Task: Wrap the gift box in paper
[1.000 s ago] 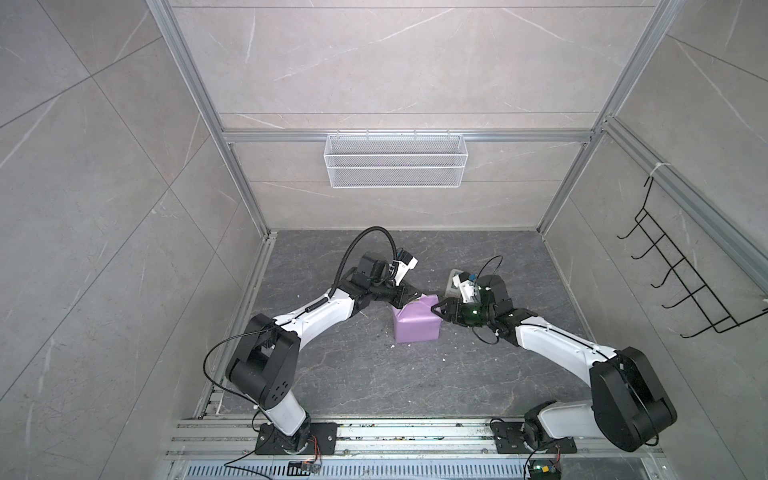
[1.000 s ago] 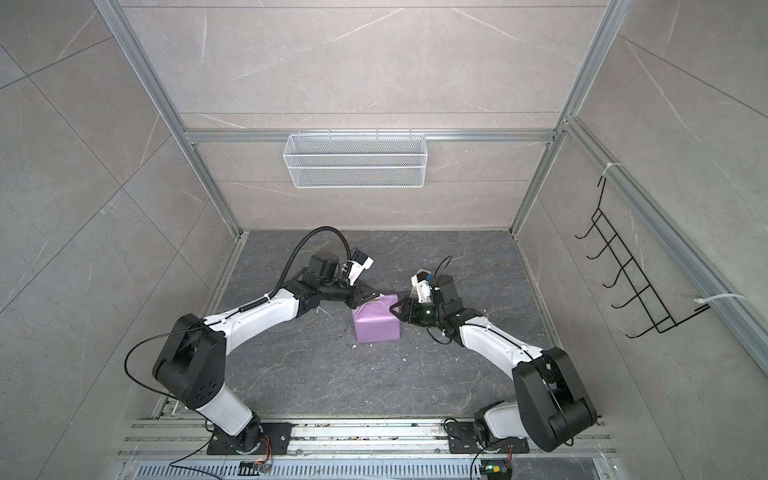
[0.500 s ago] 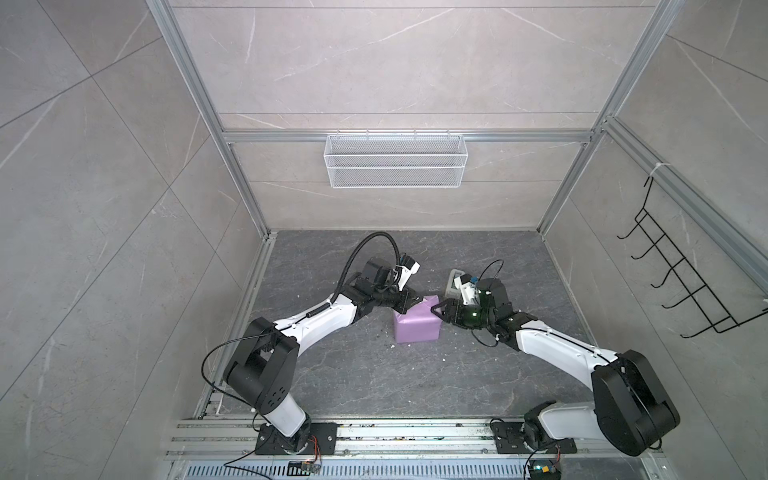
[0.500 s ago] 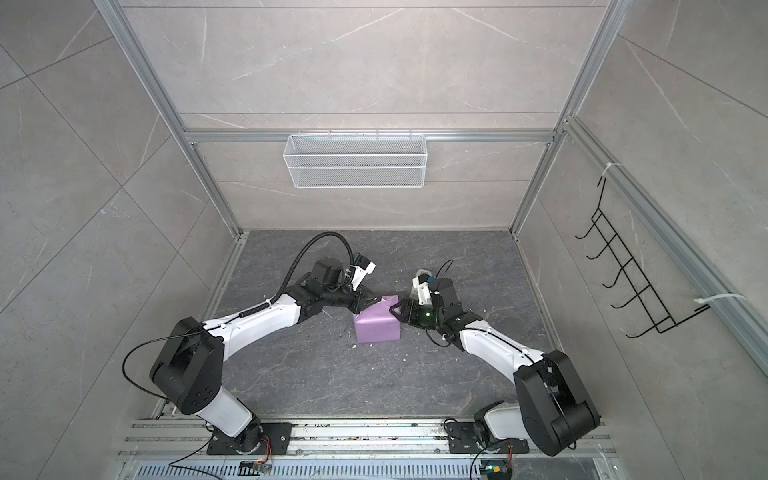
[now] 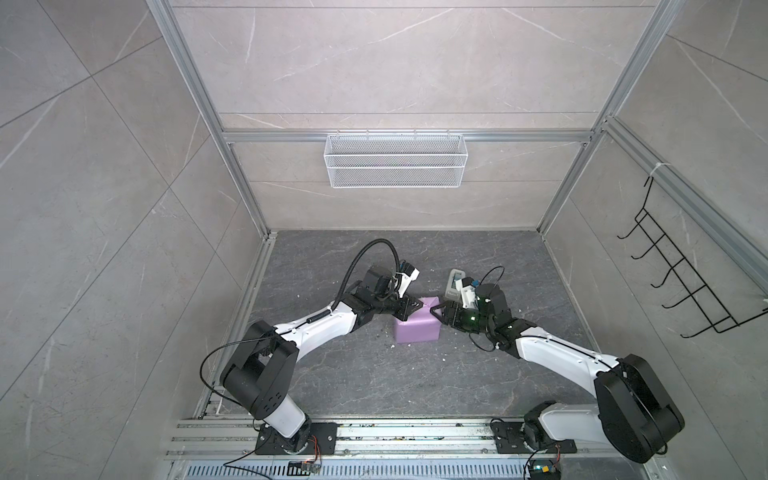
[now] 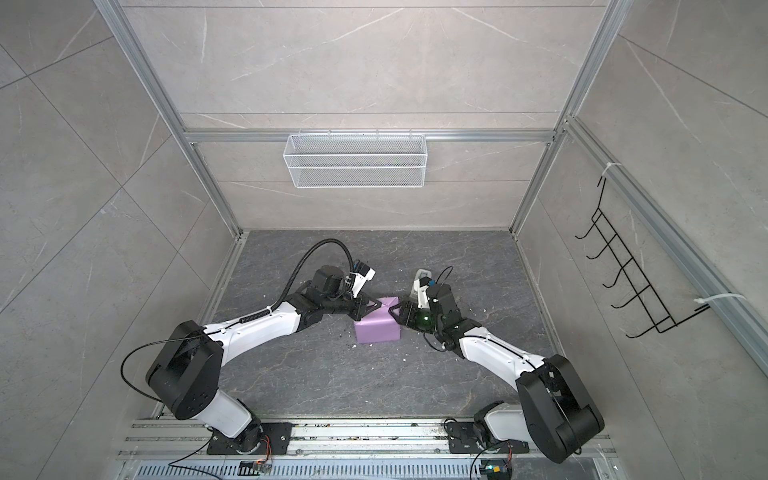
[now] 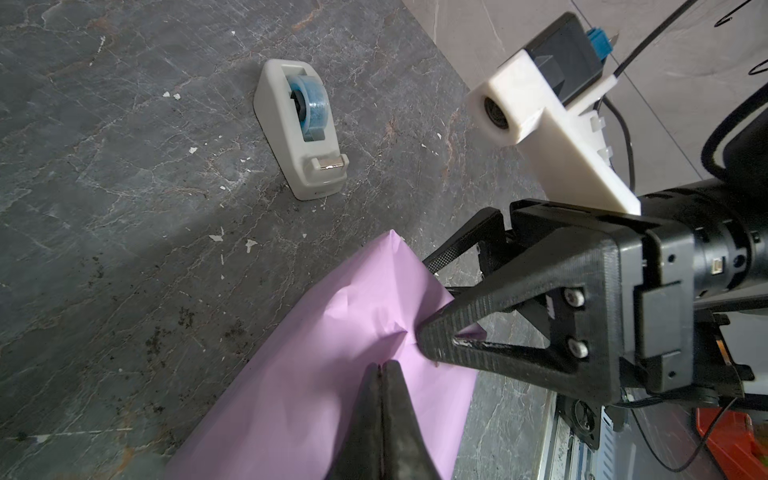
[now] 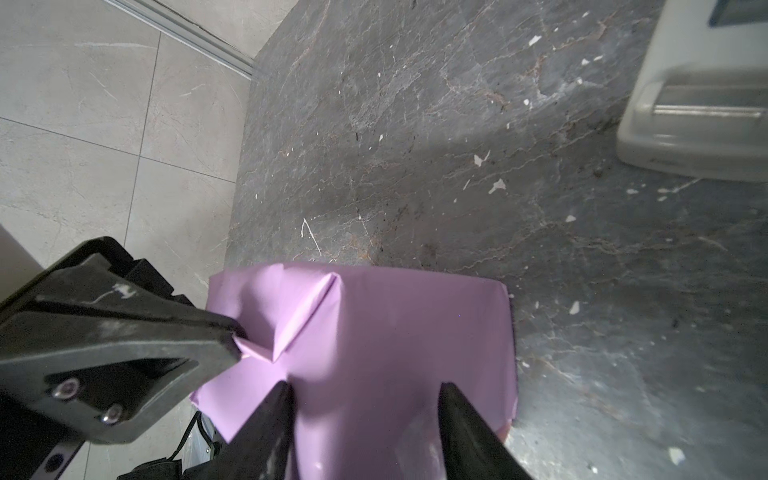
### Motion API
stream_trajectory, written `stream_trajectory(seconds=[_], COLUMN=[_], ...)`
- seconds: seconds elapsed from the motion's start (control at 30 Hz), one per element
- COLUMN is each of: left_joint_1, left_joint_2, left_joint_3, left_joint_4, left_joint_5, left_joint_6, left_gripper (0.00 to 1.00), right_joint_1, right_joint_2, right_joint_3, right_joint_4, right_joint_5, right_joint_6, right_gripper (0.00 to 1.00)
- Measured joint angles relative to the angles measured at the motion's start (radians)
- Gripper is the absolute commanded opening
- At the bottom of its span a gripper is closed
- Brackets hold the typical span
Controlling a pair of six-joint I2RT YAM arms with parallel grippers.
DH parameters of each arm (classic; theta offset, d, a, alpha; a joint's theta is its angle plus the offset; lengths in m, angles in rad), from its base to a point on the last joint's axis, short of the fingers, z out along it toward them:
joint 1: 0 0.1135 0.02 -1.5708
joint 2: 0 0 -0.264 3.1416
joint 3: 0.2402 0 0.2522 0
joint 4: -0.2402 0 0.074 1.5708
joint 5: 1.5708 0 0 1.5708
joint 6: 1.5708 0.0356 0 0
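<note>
You had two arms (image 5: 322,330) (image 5: 557,357), one paper (image 5: 417,328) parcel, one tape dispenser (image 7: 301,129), one wire basket (image 5: 395,160) and one hook rack (image 5: 683,259).

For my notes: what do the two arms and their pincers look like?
Both arms have white link shells and black joints. The left arm carries a black ribbed hose; the right arm thin black cables and a green light. The left pincer and right pincer are black, with tapering triangular open-frame fingers and white camera mounts.

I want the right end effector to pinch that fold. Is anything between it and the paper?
Nothing visible. The right end effector is open over the paper; the shut left end effector touches the fold from the side, not between.
</note>
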State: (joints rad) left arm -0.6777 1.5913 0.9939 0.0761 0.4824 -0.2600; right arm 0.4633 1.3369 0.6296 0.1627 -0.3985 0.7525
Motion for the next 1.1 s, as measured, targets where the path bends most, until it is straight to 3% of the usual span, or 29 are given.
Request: stream_trajectory(seconds=[0.67, 1.1], left_joint_1=[-0.016, -0.02], left_joint_2=[-0.041, -0.048], left_joint_3=[-0.083, -0.09], left_joint_4=[0.06, 0.054], left_joint_5=[0.052, 0.095], left_joint_6=[-0.032, -0.016], left_gripper=[0.22, 0.24], right_joint_1=[0.008, 0.011], right_joint_2=[-0.004, -0.064], right_joint_3=[-0.003, 0.072], right_joint_4=[-0.001, -0.203], right_joint_5=[0.022, 0.06], right_joint_6=[0.011, -0.039], right_gripper=[0.62, 0.71])
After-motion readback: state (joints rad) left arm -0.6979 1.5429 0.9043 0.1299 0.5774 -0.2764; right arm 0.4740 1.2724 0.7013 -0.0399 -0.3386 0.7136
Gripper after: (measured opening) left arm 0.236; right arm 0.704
